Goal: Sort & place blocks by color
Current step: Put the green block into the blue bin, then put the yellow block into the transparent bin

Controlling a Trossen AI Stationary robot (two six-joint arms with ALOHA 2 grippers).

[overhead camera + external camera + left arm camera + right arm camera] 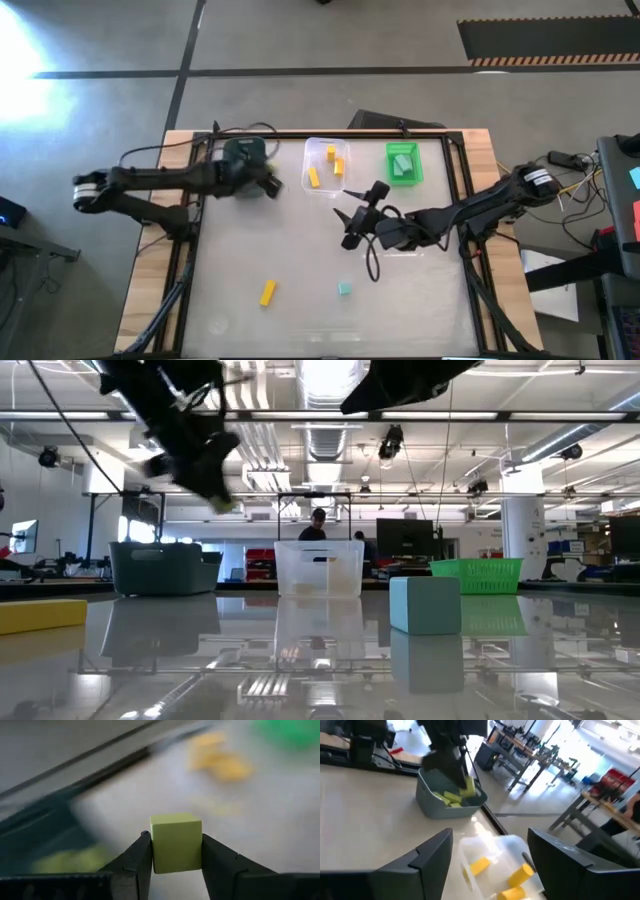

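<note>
High view: left gripper (268,186) at the dark teal bin's (243,152) near-right edge, far-left of the desk; right gripper (362,212) mid-desk, jaws spread, empty; yellow bar (267,291) and teal cube (344,289) lie loose near the front edge, right arm nearer both. Low view: teal cube closest. Left wrist view: jaws pinch a pale yellow-green cube (176,842). Right wrist view: that cube sits just above the teal bin's rim.

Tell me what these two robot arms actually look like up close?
Both are slim, dark, jointed arms. The left arm has a pale silvery band at its outer joint, as does the right arm. Thin black cables loop beside each. The left gripper and the right gripper each end in two flat, black, wedge-shaped fingers.
</note>
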